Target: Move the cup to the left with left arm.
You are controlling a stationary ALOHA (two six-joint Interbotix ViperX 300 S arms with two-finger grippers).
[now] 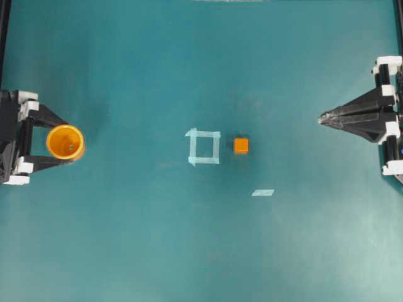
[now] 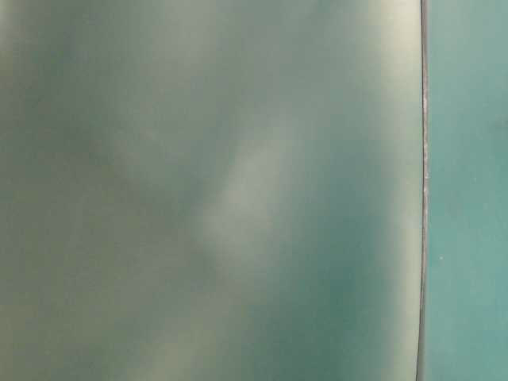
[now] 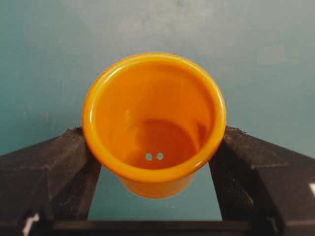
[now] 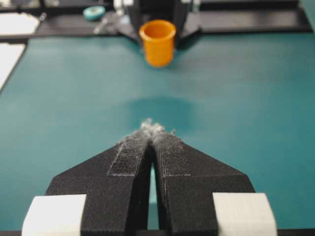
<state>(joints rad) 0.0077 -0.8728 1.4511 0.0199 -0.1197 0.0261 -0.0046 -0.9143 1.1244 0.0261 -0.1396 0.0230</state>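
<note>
The orange-yellow cup [image 1: 65, 141] is held upright above the far left of the teal table, between the two black fingers of my left gripper [image 1: 69, 143]. In the left wrist view the cup [image 3: 154, 118] fills the middle, and both fingers [image 3: 59, 167] press against its wall just under the rim, so the left gripper [image 3: 155, 135] is shut on it. The right wrist view shows the same cup [image 4: 157, 42] far ahead. My right gripper [image 1: 321, 117] is at the far right edge, well away from the cup. Its fluffy-tipped pads meet, and the right gripper [image 4: 150, 125] holds nothing.
A small orange cube [image 1: 241, 146] sits near the table's middle, just right of a pale tape square [image 1: 203, 134]. A short tape strip [image 1: 263, 192] lies lower right. White papers [image 4: 15, 24] and a teal roll [image 4: 93, 12] lie beyond the far edge. The table-level view is a blur.
</note>
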